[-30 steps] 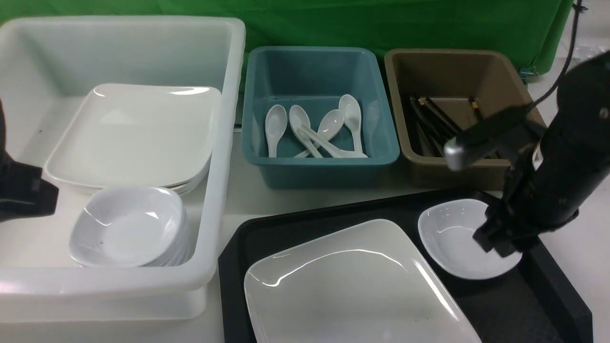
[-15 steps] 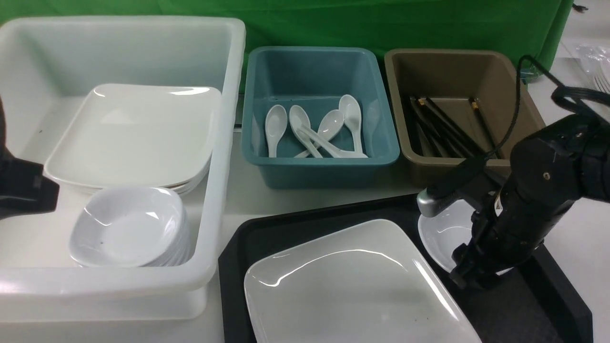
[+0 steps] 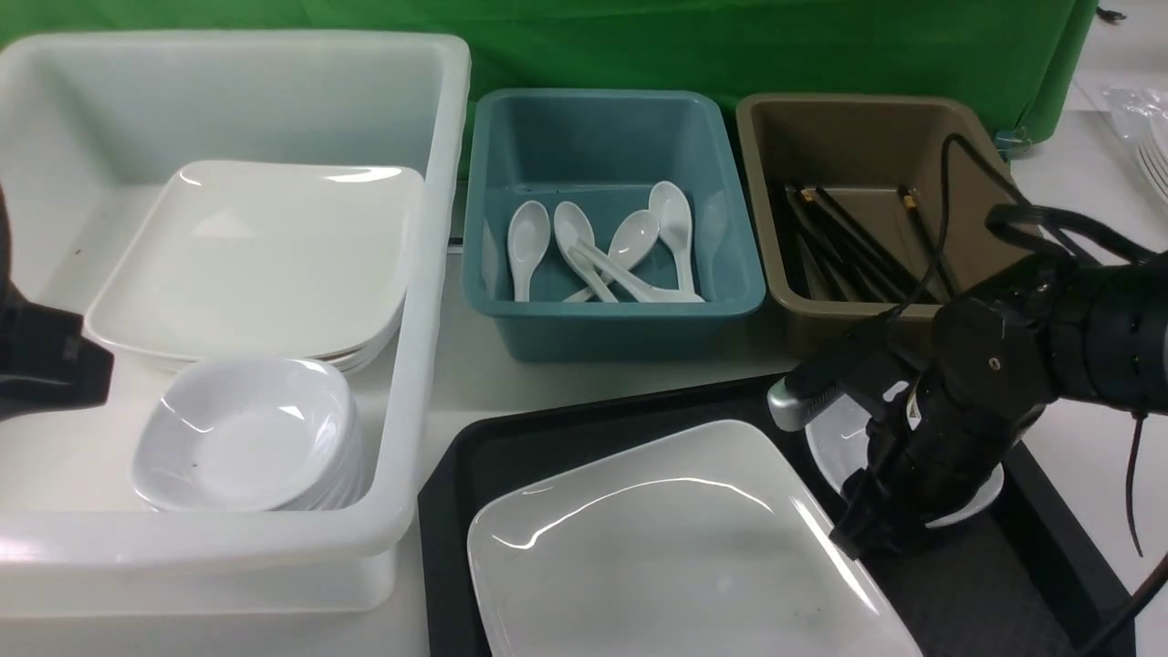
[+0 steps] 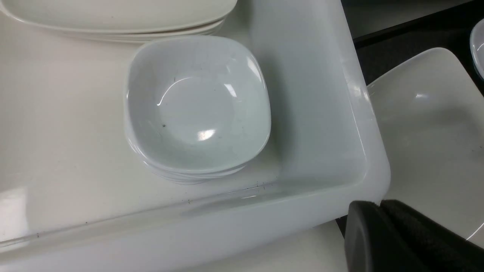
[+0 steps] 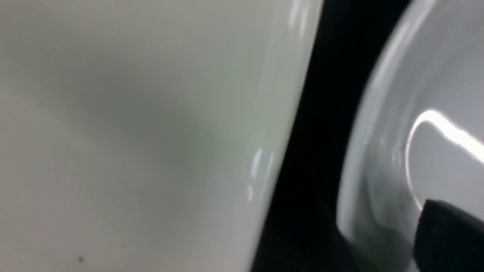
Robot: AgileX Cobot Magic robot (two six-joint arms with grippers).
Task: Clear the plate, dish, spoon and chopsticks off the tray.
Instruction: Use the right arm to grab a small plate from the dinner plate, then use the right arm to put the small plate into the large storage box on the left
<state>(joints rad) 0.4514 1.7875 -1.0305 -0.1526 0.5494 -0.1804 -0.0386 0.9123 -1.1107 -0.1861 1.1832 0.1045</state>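
Since 1 second ago the right arm (image 3: 967, 401) has swung down from in front of the brown bin (image 3: 867, 128) and leftward across the tray (image 3: 967, 593); the left arm (image 3: 46, 365) has not shifted.

At the tray's near left lies the plate (image 3: 666, 547), glossy white, its near edge cut off by the picture. Only a narrow black strip of tray parts the plate's right rim from the dish (image 3: 835, 443), which sits at the tray's far right corner. The right arm's tip is down in that strip. In the right wrist view 1 dark pad (image 5: 450, 238) sits inside the dish, at its rim; the other is lost against the black tray, so I cannot tell whether the jaws are clamped on that rim. A small pale sticker on this arm is too small to read. Bare diamond-textured tray shows at the near right.

Left of the tray, the left arm's jaws are together and hold nothing, near the white bin's (image 3: 429, 274) corner. That bin holds stacked small bowls (image 3: 246, 433) and, farther back, stacked square plates (image 3: 255, 255).

A strip of white bench (image 3: 474, 374) runs along the tray's far edge. Beyond it the teal bin (image 3: 611, 333) holds white spoons (image 3: 602, 246), and the brown bin, beyond the tray's far right corner, holds black chopsticks (image 3: 839, 242). Green cloth (image 3: 639, 46) closes the back.
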